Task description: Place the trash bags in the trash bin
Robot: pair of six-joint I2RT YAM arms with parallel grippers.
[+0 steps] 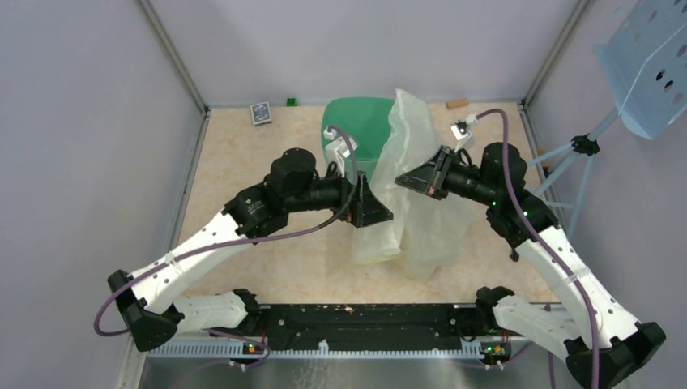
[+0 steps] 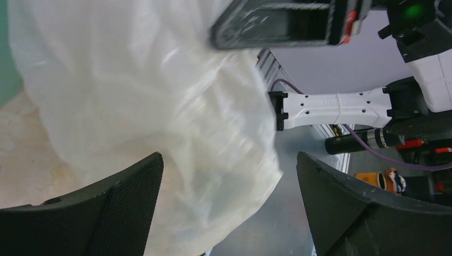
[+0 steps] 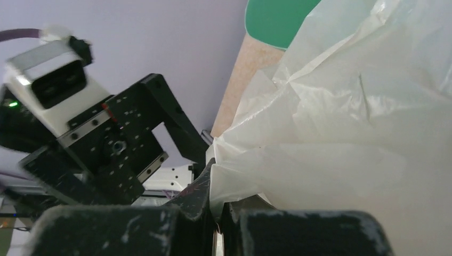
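Right pincer [image 3: 216,207] on trash bag [image 3: 346,133] edge

The trash bag [image 2: 160,106] fills most room between the spread jaws of my left gripper [image 2: 229,160]. The right gripper [image 2: 282,24] crosses ahead. Beside one jaw is a free gap.

Tabletop [image 1: 231,146]: beige, marbled look, w/ grey walls [image 1: 364,40] and metal corner posts [image 1: 174,57] round it. Along far edge, L to R: small dark-blue box [image 1: 260,113] w/ pale pattern, lying flat; tiny green block [image 1: 291,101] near it, right at the far wall; small tan block [image 1: 457,104] toward far-right corner, well apart from the other two. Right side, up high: pale-blue perforated panel [image 1: 652,69], tilted, above a pale-blue stand [image 1: 567,166] w/ black joint.
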